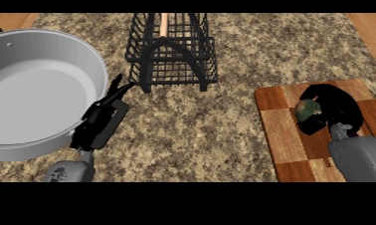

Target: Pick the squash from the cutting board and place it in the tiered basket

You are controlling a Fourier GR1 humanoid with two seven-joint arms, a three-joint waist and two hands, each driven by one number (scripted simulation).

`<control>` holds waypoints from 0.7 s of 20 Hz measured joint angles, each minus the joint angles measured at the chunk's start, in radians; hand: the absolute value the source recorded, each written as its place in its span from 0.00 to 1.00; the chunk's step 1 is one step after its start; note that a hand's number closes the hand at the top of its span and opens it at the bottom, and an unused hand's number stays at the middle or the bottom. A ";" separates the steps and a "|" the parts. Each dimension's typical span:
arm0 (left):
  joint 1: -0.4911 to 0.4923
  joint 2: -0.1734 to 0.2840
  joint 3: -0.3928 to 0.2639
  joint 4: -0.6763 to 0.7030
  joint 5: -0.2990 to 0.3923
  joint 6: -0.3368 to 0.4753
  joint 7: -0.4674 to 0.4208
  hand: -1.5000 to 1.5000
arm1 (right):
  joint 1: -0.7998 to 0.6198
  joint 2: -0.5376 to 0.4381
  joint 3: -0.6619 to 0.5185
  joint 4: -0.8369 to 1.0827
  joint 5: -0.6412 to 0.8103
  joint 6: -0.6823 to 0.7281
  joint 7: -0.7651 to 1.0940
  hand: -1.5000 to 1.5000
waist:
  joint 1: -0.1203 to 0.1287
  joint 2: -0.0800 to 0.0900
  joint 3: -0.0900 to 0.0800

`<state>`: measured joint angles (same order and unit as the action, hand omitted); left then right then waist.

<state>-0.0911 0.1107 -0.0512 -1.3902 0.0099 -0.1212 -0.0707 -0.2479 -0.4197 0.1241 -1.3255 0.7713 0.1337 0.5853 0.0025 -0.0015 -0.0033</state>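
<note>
A dark green squash lies on the wooden cutting board at the right. My right hand is curled round the squash from the right and hides most of it. The black wire tiered basket stands at the back centre of the counter. Beside the pot at the lower left, my left hand rests open, its fingers pointing up toward the basket and holding nothing.
A large grey pot fills the left side, its rim next to my left hand. Speckled stone counter lies between the basket and the cutting board.
</note>
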 measured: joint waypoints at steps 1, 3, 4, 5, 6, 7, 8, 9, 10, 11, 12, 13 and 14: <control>-0.003 0.001 0.004 0.013 -0.004 -0.004 -0.016 0.50 | -0.002 0.009 -0.002 0.003 0.011 -0.004 -0.010 1.00 | 0.000 -0.001 0.001; 0.005 -0.004 0.004 0.009 -0.013 -0.002 -0.027 0.50 | 0.009 0.021 -0.011 -0.009 0.030 -0.010 -0.025 1.00 | -0.001 -0.002 0.003; 0.010 -0.006 0.005 0.002 -0.016 -0.002 -0.027 0.50 | 0.005 0.029 -0.015 -0.017 0.039 -0.001 -0.024 1.00 | -0.001 -0.001 0.003; 0.008 -0.009 0.006 0.003 -0.019 0.000 -0.023 0.50 | -0.003 0.035 -0.024 0.000 0.051 -0.007 -0.037 1.00 | -0.001 -0.001 0.003; 0.003 -0.007 0.013 -0.004 -0.014 -0.005 -0.007 0.50 | -0.001 0.033 -0.029 -0.015 0.058 -0.002 -0.038 1.00 | -0.001 0.000 0.003; -0.005 -0.010 0.015 0.006 -0.015 -0.004 -0.007 0.50 | 0.004 0.026 -0.032 -0.029 0.062 0.008 -0.051 1.00 | -0.002 0.000 0.003; -0.008 -0.012 0.016 0.007 -0.016 -0.001 -0.008 0.50 | 0.006 0.007 -0.041 -0.023 0.057 0.015 -0.086 1.00 | -0.002 0.000 0.003; -0.008 -0.012 0.019 0.010 -0.013 -0.006 -0.015 0.50 | 0.002 -0.004 -0.038 -0.008 0.060 0.016 -0.124 1.00 | -0.001 0.000 0.004; -0.006 -0.011 0.017 0.011 -0.015 -0.012 -0.023 0.50 | -0.005 -0.016 -0.033 0.008 0.061 0.020 -0.164 1.00 | 0.000 0.000 0.004; 0.000 -0.013 0.013 -0.001 -0.015 -0.011 -0.017 0.50 | -0.021 -0.033 -0.031 0.032 0.061 0.027 -0.208 1.00 | 0.004 0.001 0.005; -0.001 -0.015 0.010 0.000 -0.019 -0.010 -0.017 0.50 | -0.032 -0.052 -0.028 0.052 0.057 0.036 -0.259 1.00 | 0.005 0.002 0.005; -0.009 -0.014 0.012 0.011 -0.023 -0.009 -0.024 0.50 | -0.048 -0.065 -0.024 0.068 0.061 0.038 -0.296 1.00 | 0.005 0.002 0.005; -0.012 -0.018 0.010 0.013 -0.029 -0.002 -0.022 0.50 | -0.061 -0.071 -0.019 0.073 0.068 0.042 -0.321 1.00 | 0.005 0.002 0.005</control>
<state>-0.1027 0.0926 -0.0413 -1.3775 -0.0193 -0.1233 -0.0927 -0.3092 -0.4904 0.1055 -1.2523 0.8393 0.1754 0.2639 0.0074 0.0003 0.0019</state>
